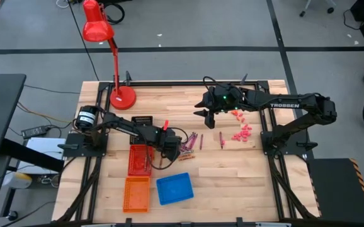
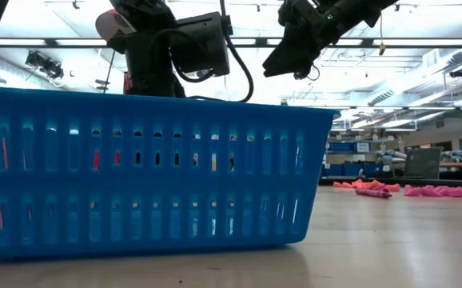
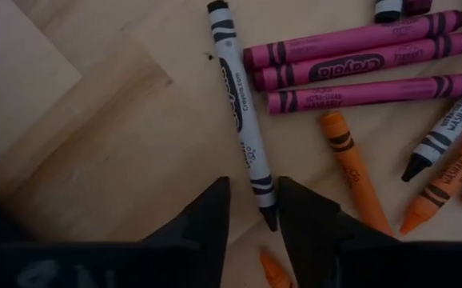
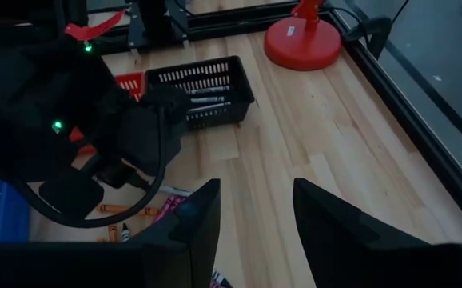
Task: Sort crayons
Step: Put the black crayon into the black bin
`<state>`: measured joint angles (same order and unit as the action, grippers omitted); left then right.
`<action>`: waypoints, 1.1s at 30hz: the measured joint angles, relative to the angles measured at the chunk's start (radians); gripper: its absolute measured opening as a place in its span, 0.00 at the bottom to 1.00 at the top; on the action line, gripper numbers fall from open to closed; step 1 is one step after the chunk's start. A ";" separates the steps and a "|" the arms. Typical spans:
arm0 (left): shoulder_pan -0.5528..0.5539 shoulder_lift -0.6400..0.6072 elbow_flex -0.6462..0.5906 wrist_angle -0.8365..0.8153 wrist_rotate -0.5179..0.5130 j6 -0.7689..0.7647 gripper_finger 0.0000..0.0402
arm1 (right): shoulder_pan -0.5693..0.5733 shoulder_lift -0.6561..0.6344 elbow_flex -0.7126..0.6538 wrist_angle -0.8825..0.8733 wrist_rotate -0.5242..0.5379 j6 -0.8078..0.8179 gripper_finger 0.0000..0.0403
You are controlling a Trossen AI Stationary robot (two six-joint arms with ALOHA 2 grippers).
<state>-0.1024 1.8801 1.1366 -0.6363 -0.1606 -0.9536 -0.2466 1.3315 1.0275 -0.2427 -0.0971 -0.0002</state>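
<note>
Two arms over wooden table, grey floor around. We see left gripper part-open astride grey crayon tip, grip unclear; right gripper open, empty. Blue basket hides low-left.

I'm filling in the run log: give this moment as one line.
left gripper: around tip of grey crayon beside magenta crayons, jaws apart | right gripper: open, raised over table, empty

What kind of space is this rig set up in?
Probably a robotics lab or workshop, not a home: grey floor with dark tape lines, a framed wooden workbench with a red desk lamp, and storage shelving under long ceiling lights in the low view.
</note>
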 joint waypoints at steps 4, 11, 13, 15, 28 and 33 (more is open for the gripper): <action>0.000 0.000 -0.001 -0.004 0.000 -0.004 0.20 | 0.000 0.000 0.000 0.003 0.000 0.000 0.40; 0.001 0.001 -0.002 -0.006 0.001 -0.004 0.07 | 0.000 0.000 0.000 0.003 0.000 -0.001 0.40; 0.001 0.001 -0.002 -0.006 0.010 -0.020 0.05 | 0.000 0.000 0.000 0.003 0.000 0.000 0.40; 0.002 -0.006 -0.003 -0.005 0.019 -0.041 0.05 | 0.000 0.000 0.000 0.003 0.000 0.000 0.40; 0.037 -0.073 -0.008 -0.028 0.039 -0.101 0.05 | 0.001 0.000 0.000 0.001 -0.001 0.004 0.40; 0.062 -0.121 -0.007 -0.040 0.033 -0.113 0.05 | 0.002 0.000 0.000 0.000 -0.002 0.008 0.40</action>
<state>-0.0406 1.7595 1.1294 -0.6758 -0.1279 -1.0671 -0.2451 1.3315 1.0275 -0.2428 -0.0986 0.0082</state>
